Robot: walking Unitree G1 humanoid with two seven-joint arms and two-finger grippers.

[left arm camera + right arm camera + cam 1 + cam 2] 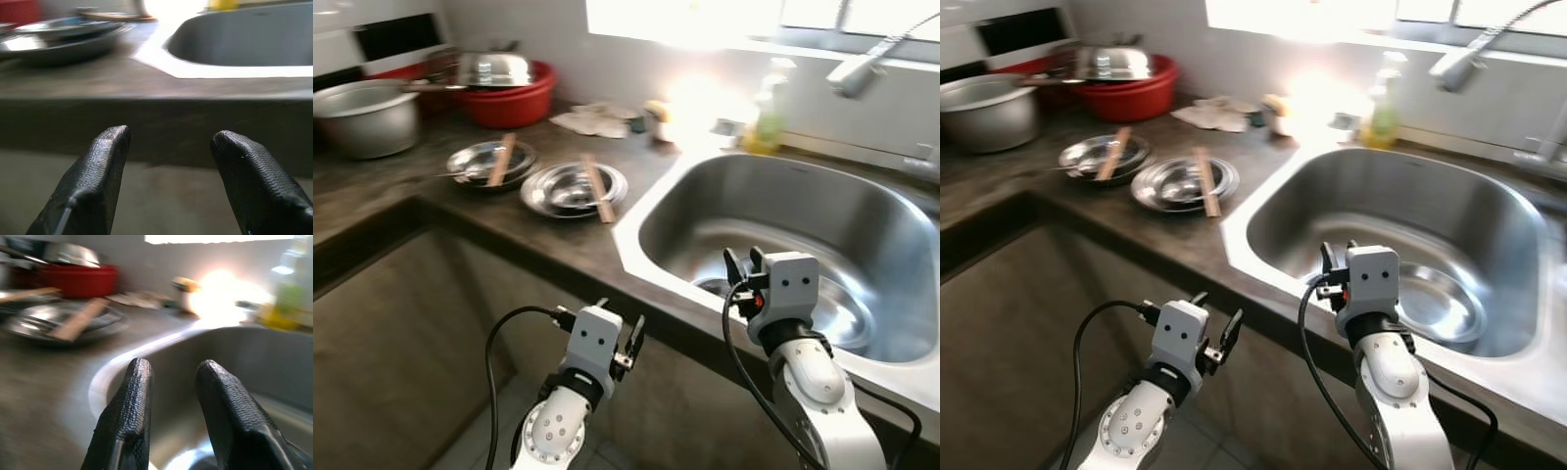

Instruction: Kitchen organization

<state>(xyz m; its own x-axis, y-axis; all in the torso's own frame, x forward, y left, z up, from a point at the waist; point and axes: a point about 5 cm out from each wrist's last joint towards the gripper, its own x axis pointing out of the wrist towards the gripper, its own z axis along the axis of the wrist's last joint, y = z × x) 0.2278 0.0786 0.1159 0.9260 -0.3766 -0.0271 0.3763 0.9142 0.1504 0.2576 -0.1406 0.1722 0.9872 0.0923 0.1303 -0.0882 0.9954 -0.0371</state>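
I am looking down at a dark desk (558, 245) with a steel sink (862, 211) set into it. My right pincer (744, 266) is hanging just over the sink's near rim, its fingers (132, 401) standing a narrow gap apart and holding nothing. Beyond it, down in the basin, a steel dish (1435, 302) is lying, well below the fingertips. My left pincer (628, 338) is sitting lower, in front of the desk's front edge and below its top, fingers (98, 171) spread wide and empty; that edge is standing between it and everything on the desk.

Past the left pincer and off to its left, two steel plates (575, 188) (490, 163) are lying side by side, each with one wooden stick (597, 186) (502, 160) laid across it. Farther back I am seeing one grey pot (364, 116), one red basin (509, 98) with a steel lid (494, 69) on top, and a crumpled cloth (592, 120). Beyond the right pincer, behind the sink, one yellow-green bottle (766, 117) is standing, and the tap (857, 70) is reaching in from the right. Strong glare from the window is washing out whatever is standing beside the bottle.
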